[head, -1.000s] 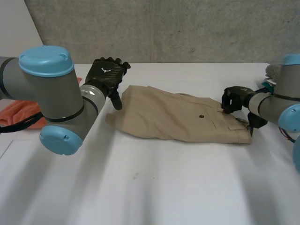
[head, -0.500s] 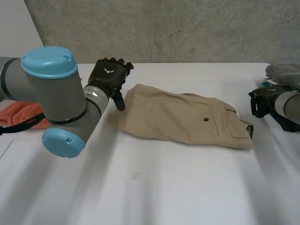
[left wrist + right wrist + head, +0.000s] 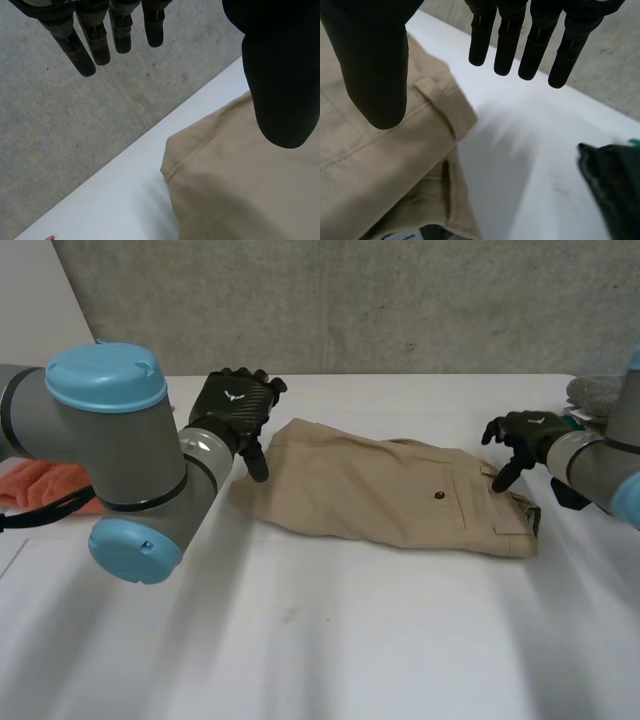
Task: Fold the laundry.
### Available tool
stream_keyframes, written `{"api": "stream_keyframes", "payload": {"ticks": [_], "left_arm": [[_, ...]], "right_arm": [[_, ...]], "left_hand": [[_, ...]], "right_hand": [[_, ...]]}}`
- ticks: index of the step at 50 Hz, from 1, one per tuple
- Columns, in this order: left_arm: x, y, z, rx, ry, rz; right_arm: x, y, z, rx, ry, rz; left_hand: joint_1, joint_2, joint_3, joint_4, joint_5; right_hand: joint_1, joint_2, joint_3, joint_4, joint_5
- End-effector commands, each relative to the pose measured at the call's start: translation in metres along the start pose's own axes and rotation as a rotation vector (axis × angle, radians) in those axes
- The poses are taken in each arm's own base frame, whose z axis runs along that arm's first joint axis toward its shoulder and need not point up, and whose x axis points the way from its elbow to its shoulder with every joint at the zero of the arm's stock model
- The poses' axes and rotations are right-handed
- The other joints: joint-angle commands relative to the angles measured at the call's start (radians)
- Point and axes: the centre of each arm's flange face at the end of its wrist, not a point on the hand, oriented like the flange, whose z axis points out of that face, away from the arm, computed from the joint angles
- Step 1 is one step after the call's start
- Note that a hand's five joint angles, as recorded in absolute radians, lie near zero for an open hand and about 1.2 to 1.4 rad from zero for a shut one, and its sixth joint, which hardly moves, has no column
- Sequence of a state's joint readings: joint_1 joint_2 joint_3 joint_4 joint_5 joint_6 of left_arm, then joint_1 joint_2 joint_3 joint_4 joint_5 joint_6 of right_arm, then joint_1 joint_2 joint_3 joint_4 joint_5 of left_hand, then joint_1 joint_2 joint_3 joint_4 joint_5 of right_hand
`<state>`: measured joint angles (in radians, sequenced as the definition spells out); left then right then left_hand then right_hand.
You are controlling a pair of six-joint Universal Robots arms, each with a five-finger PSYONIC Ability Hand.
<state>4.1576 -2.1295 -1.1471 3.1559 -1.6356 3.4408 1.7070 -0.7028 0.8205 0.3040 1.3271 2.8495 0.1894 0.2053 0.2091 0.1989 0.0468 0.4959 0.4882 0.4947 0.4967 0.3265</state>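
1. The folded tan trousers point(image 3: 385, 490) lie mid-table point(image 3: 330, 640), nearer its far edge.
2. The left hand point(image 3: 235, 405) hovers at their end toward the table's left edge, fingers point(image 3: 97, 42) straight, grasping nothing.
3. The right hand point(image 3: 525, 432) hovers over the waistband end, fingers point(image 3: 510, 45) released.
4. An orange cloth point(image 3: 40, 485) lies at the table's left edge.

**Surroundings**

I see a white table point(image 3: 330, 640) spanning my head view. Behind its far edge stands a rough grey concrete wall point(image 3: 400, 300). A paler, smooth panel point(image 3: 30, 290) adjoins the wall at the left. Lighting is diffuse.
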Motion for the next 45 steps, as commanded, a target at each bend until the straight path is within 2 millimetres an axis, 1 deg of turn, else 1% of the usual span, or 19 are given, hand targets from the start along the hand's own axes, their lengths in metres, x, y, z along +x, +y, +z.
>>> {"api": "stream_keyframes", "payload": {"ticks": [1, 3, 5, 6, 8, 11, 12, 17, 20, 25, 27, 32, 34, 35, 36, 37, 40, 44, 45], "left_arm": [[0.000, 0.006, -0.001, -0.017, -0.002, -0.001], [-0.001, 0.008, -0.001, -0.022, -0.003, -0.001], [-0.002, 0.009, -0.001, -0.026, -0.004, -0.001], [-0.001, 0.009, -0.002, -0.027, -0.003, -0.001], [-0.002, 0.010, -0.002, -0.032, -0.002, -0.001], [-0.002, 0.011, -0.003, -0.034, -0.005, -0.001], [-0.002, 0.011, -0.003, -0.036, -0.004, -0.001], [-0.005, 0.009, -0.004, -0.032, -0.008, -0.004], [-0.006, 0.009, -0.005, -0.033, -0.010, -0.004], [-0.006, 0.009, -0.006, -0.034, -0.009, -0.008], [-0.005, 0.008, -0.007, -0.034, -0.008, -0.008], [-0.004, 0.005, -0.009, -0.024, -0.004, -0.008], [-0.004, 0.003, -0.010, -0.020, -0.004, -0.008], [-0.003, 0.003, -0.011, -0.021, -0.002, -0.007], [-0.003, 0.003, -0.011, -0.019, -0.003, -0.008], [-0.002, 0.003, -0.011, -0.021, -0.002, -0.007], [-0.003, 0.002, -0.011, -0.019, -0.003, -0.007], [-0.003, 0.000, -0.012, -0.013, -0.005, -0.008], [-0.004, -0.002, -0.013, -0.008, -0.005, -0.010]], "right_arm": [[-0.004, 0.022, 0.023, -0.058, -0.002, 0.008], [-0.003, 0.025, 0.025, -0.059, 0.005, 0.007], [-0.002, 0.028, 0.029, -0.052, 0.015, 0.007], [0.000, 0.027, 0.030, -0.045, 0.022, 0.007], [0.006, 0.023, 0.028, -0.038, 0.050, 0.009], [0.013, 0.016, 0.018, -0.041, 0.084, 0.013], [0.018, 0.008, 0.008, -0.036, 0.113, 0.010], [0.040, -0.008, -0.016, 0.016, 0.208, -0.030], [0.046, -0.009, -0.024, 0.012, 0.230, -0.066], [0.057, -0.003, -0.039, -0.060, 0.298, -0.191], [0.061, -0.001, -0.040, -0.073, 0.314, -0.214], [0.060, 0.008, -0.035, -0.119, 0.304, -0.244], [0.059, 0.005, -0.035, -0.109, 0.305, -0.236], [0.059, 0.005, -0.035, -0.106, 0.305, -0.231], [0.058, 0.004, -0.035, -0.104, 0.301, -0.226], [0.055, -0.001, -0.037, -0.093, 0.300, -0.216], [0.052, -0.008, -0.040, -0.065, 0.299, -0.195], [0.047, -0.022, -0.054, -0.026, 0.288, -0.146], [0.044, -0.024, -0.061, -0.018, 0.281, -0.126]], "left_hand": [[-0.015, -0.031, -0.035, -0.024, -0.047], [-0.015, -0.031, -0.035, -0.024, -0.047], [-0.015, -0.031, -0.035, -0.024, -0.047], [-0.015, -0.031, -0.035, -0.024, -0.047], [-0.015, -0.031, -0.035, -0.024, -0.047], [-0.015, -0.031, -0.035, -0.024, -0.047], [-0.015, -0.031, -0.035, -0.024, -0.047], [-0.015, -0.031, -0.035, -0.024, -0.047], [-0.015, -0.031, -0.035, -0.024, -0.047], [-0.015, -0.031, -0.035, -0.024, -0.047], [-0.015, -0.031, -0.035, -0.024, -0.047], [-0.015, -0.031, -0.035, -0.024, -0.047], [-0.015, -0.031, -0.035, -0.024, -0.047], [-0.015, -0.031, -0.035, -0.024, -0.047], [-0.015, -0.031, -0.035, -0.024, -0.047], [-0.015, -0.031, -0.035, -0.024, -0.047], [-0.015, -0.031, -0.035, -0.024, -0.047], [-0.015, -0.031, -0.035, -0.024, -0.047], [-0.015, -0.031, -0.035, -0.024, -0.047]], "right_hand": [[0.268, 0.276, 0.269, 0.267, 0.263], [0.359, 0.367, 0.360, 0.358, 0.354], [0.751, 0.759, 0.753, 0.751, 0.746], [0.899, 0.907, 0.900, 0.898, 0.894], [0.900, 0.908, 0.902, 0.900, 0.895], [0.900, 0.908, 0.902, 0.900, 0.895], [0.900, 0.908, 0.902, 0.900, 0.895], [0.900, 0.908, 0.902, 0.900, 0.895], [0.900, 0.908, 0.902, 0.900, 0.895], [0.900, 0.908, 0.902, 0.900, 0.895], [0.900, 0.908, 0.902, 0.900, 0.895], [0.900, 0.908, 0.902, 0.900, 0.895], [0.900, 0.908, 0.902, 0.900, 0.895], [0.650, 0.658, 0.651, 0.649, 0.645], [0.229, 0.237, 0.230, 0.228, 0.224], [-0.321, -0.314, -0.320, -0.322, -0.327], [-0.321, -0.314, -0.320, -0.322, -0.327], [-0.321, -0.314, -0.320, -0.322, -0.327], [-0.321, -0.314, -0.320, -0.322, -0.327]]}}
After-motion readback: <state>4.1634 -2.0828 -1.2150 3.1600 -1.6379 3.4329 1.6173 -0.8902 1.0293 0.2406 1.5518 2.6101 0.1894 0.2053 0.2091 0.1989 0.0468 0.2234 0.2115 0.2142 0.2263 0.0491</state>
